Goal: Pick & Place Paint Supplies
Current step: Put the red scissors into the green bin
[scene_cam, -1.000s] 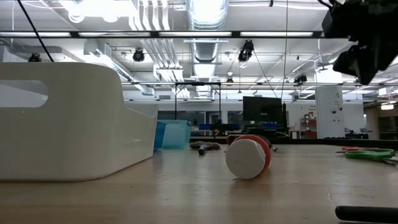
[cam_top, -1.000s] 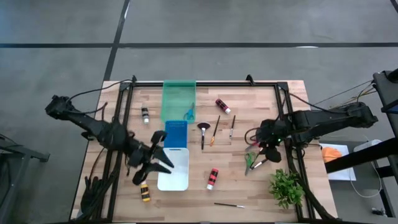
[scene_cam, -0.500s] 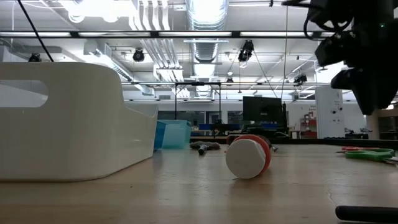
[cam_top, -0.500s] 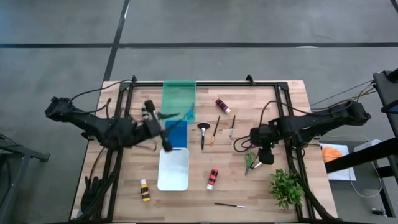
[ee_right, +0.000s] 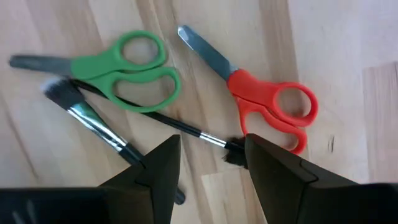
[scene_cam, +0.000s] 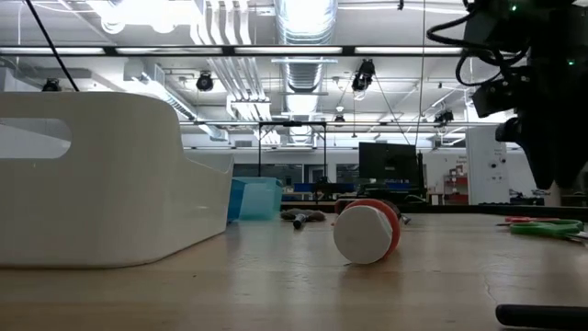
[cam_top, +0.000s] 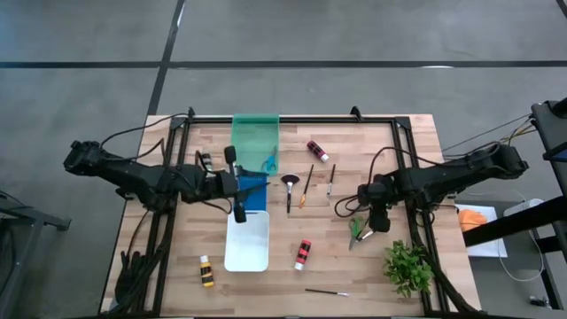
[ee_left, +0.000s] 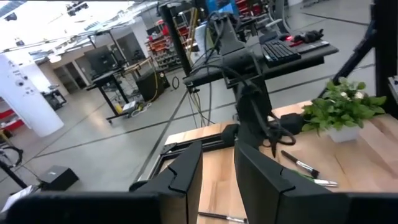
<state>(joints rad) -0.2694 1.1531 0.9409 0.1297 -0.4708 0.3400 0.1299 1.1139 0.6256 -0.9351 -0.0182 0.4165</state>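
My right gripper (cam_top: 376, 220) points down, open, just above the green scissors (ee_right: 118, 74), the red scissors (ee_right: 267, 99) and two thin brushes (ee_right: 93, 118) lying flat on the wood. Its fingers touch none of them. My left gripper (cam_top: 237, 193) hangs level over the blue tray (cam_top: 252, 182), pointing toward the table's right edge; its fingers (ee_left: 186, 177) stand a little apart with nothing between them. A red-banded paint bottle (cam_top: 303, 254) and a yellow-banded one (cam_top: 206, 271) lie on their sides on the table. Blue scissors (cam_top: 268, 162) lie in the green tray (cam_top: 254, 133).
A white tray (cam_top: 247, 244) stands near the blue one. A dark red bottle (cam_top: 317, 151), three brushes (cam_top: 306, 186) and another brush (cam_top: 326, 291) lie on the wood. A leafy plant (cam_top: 407, 266) stands at the near right corner, close to my right gripper.
My left gripper has swung from the white tray's near left corner toward the far edge and to the right, turning until it points toward the table's right edge. My right gripper has come down toward the scissors. No object has moved.
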